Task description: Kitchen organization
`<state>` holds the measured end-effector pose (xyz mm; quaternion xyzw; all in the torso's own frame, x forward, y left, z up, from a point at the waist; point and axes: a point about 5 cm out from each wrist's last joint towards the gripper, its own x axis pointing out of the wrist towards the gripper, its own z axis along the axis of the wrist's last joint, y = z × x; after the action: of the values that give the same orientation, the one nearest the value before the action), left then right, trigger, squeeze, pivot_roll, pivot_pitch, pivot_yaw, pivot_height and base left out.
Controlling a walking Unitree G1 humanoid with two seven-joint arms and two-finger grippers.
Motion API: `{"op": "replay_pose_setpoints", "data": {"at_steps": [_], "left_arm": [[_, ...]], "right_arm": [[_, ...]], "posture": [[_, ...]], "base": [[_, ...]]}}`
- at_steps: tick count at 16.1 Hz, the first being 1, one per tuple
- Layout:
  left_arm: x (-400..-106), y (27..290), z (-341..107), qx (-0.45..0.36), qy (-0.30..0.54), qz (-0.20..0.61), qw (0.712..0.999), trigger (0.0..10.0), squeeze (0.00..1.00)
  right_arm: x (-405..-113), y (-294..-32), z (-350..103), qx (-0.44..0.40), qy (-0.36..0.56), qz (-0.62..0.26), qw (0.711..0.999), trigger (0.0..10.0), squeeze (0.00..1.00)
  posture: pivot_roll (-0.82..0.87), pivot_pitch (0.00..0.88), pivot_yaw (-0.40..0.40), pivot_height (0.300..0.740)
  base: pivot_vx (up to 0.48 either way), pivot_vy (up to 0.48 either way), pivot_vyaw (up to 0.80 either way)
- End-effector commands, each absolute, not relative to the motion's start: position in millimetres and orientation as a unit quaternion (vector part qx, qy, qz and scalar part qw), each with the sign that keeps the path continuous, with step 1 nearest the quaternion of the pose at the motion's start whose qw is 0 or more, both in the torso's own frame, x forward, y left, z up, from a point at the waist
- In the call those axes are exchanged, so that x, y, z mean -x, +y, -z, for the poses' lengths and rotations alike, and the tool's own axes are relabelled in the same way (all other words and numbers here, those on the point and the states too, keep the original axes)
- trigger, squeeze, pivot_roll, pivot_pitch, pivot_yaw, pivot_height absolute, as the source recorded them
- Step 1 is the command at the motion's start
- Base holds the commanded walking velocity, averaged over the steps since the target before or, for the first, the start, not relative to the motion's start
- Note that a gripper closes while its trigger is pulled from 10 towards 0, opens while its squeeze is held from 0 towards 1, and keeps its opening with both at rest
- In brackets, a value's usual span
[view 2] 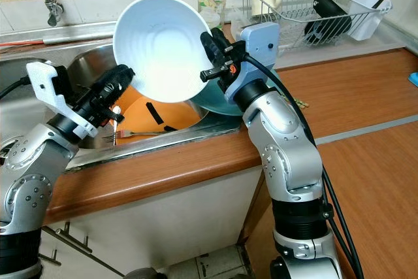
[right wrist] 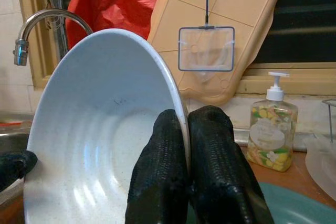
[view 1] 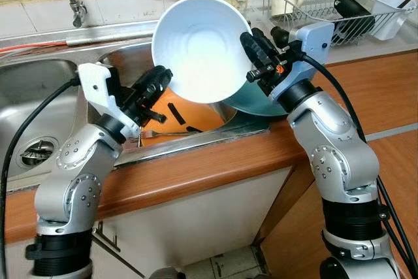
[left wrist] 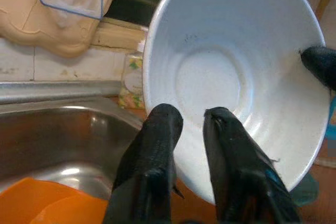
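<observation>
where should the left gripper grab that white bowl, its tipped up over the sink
Take the white bowl by its thin rim, at the low edge nearest the left gripper, opposite where the right gripper already pinches the rim. The bowl stands tilted with its open face toward the robot, so one finger goes inside, one behind. In the left wrist view the left jaws are both still in front of the open face.
</observation>
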<state>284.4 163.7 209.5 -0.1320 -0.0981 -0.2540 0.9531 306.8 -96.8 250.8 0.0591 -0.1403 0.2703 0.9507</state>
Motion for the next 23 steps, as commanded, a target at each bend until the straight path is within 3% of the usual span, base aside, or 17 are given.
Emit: {"op": "replay_pose_setpoints", "data": {"at_steps": [1,3,4,5,8,11,15,16,17,19,20,21,22,23], "left_arm": [[-289,190,-208,0.151,-0.101,0.168,0.969,10.0,1.00],[-290,194,-211,0.148,-0.120,0.148,0.971,10.0,1.00],[-291,194,-213,0.142,-0.135,0.140,0.971,10.0,0.16],[-291,193,-214,0.140,-0.137,0.140,0.971,10.0,0.00],[-291,190,-215,0.134,-0.147,0.132,0.971,10.0,0.00],[-287,182,-212,0.218,-0.138,0.178,0.950,10.0,0.00],[-284,181,-211,0.248,-0.135,0.196,0.939,10.0,0.00],[-283,180,-210,0.242,-0.128,0.205,0.940,10.0,0.18],[-283,178,-204,0.223,-0.110,0.216,0.944,10.0,1.00],[-282,173,-199,0.206,-0.093,0.226,0.948,10.0,1.00],[-282,171,-198,0.203,-0.087,0.233,0.947,10.0,0.79],[-281,169,-197,0.206,-0.083,0.243,0.944,10.0,0.27],[-280,168,-196,0.206,-0.079,0.252,0.942,10.0,0.00],[-279,167,-196,0.203,-0.077,0.255,0.942,10.0,0.00]], "right_arm": [[-301,-99,-259,-0.063,-0.168,-0.277,0.944,0.0,0.00],[-301,-98,-259,-0.060,-0.170,-0.278,0.944,0.0,0.00],[-301,-99,-259,-0.055,-0.169,-0.278,0.944,0.0,0.00],[-300,-99,-259,-0.054,-0.169,-0.278,0.944,0.0,0.00],[-300,-99,-260,-0.054,-0.170,-0.277,0.944,0.0,0.00],[-300,-98,-260,-0.053,-0.170,-0.278,0.944,0.0,0.00],[-302,-100,-257,-0.044,-0.165,-0.266,0.949,0.0,0.00],[-302,-100,-258,-0.047,-0.166,-0.267,0.948,0.0,0.00],[-301,-99,-259,-0.051,-0.170,-0.273,0.946,0.0,0.00],[-300,-96,-261,-0.054,-0.173,-0.283,0.942,0.0,0.00],[-299,-96,-261,-0.054,-0.172,-0.286,0.941,0.0,0.00],[-299,-95,-260,-0.051,-0.171,-0.289,0.941,0.0,0.00],[-298,-94,-258,-0.048,-0.167,-0.292,0.940,0.0,0.00],[-297,-93,-256,-0.045,-0.163,-0.298,0.940,0.0,0.00]], "posture": [[0.00,0.000,0.046,0.740],[0.00,0.000,0.046,0.740],[0.00,0.000,0.048,0.740],[0.00,0.000,0.048,0.740],[0.00,0.000,0.048,0.740],[0.00,0.000,0.051,0.740],[0.00,0.000,0.052,0.740],[0.00,0.000,0.052,0.740],[0.00,0.000,0.053,0.740],[0.00,0.000,0.054,0.740],[0.00,0.000,0.054,0.740],[0.00,0.000,0.055,0.740],[0.00,0.000,0.055,0.740],[0.00,0.000,0.055,0.740]], "base": [[0.000,0.000,0.00],[0.000,0.000,0.00],[0.000,0.000,0.00],[0.000,0.000,0.00],[0.000,0.000,0.00],[0.000,0.000,0.00],[0.000,0.000,0.00],[0.000,0.000,0.00],[0.000,0.000,0.00],[0.000,0.000,0.00],[0.000,0.000,0.00],[0.000,0.000,0.00],[0.000,0.000,0.00],[0.000,0.000,0.00]]}}
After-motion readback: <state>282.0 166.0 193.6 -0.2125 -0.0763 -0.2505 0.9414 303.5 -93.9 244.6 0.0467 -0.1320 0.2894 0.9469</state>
